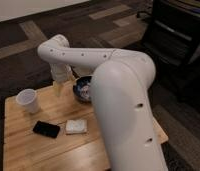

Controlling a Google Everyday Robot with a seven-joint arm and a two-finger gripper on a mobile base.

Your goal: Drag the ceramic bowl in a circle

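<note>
The ceramic bowl (82, 89) is dark blue with a light speckled inside and sits on the far middle of the wooden table (38, 150). My arm's white shell hides its right part. My gripper (58, 88) hangs down from the wrist at the bowl's left rim, between the bowl and the white cup (28, 100). I cannot tell whether it touches the rim.
A black phone (46, 129) and a white packet (76, 126) lie at the table's front middle. My large white arm (125, 105) covers the table's right half. A black office chair (175, 35) stands at the back right on dark carpet.
</note>
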